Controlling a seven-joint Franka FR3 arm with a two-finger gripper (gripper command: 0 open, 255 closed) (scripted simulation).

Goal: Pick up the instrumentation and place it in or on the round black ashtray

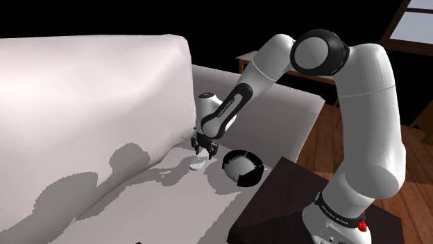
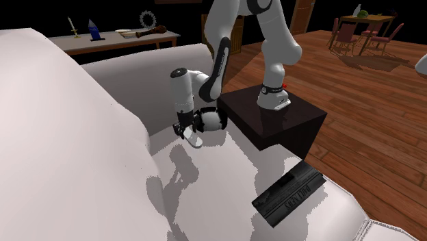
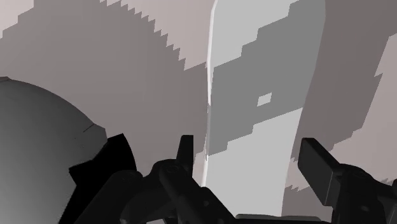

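- The gripper [image 1: 203, 146] is lowered to the seat of a white sofa [image 1: 83, 104], with the arm reaching down from the stand [image 1: 277, 201].
- The gripper is released. In the wrist view the fingers [image 3: 318, 167] are seen standing well apart, and nothing is clasped between them.
- The instrument [image 1: 196, 165], a small white thing, lies on the seat directly under the fingertips. In the second exterior view it [image 2: 194, 142] is seen just below the gripper [image 2: 183, 131].
- In the wrist view a pale strip [image 3: 254, 127] is seen between the fingers. It is judged to be the instrument, though its outline is hard to make out.
- That strip runs away from the camera, so its long axis is judged to lie across the line on which the fingers shut. No turn of the wrist seems to be called for.
- No contact between fingers and strip can be made out, so the grasp is judged not yet made. A short descent and a closing are judged to come next.
- The ashtray [image 1: 242, 167], round and black with a pale inside, sits on the seat just beside the instrument, toward the shoulder view's right.
- Only a short carry to that side is expected once the instrument is lifted. With the ashtray so near, it could be knocked.
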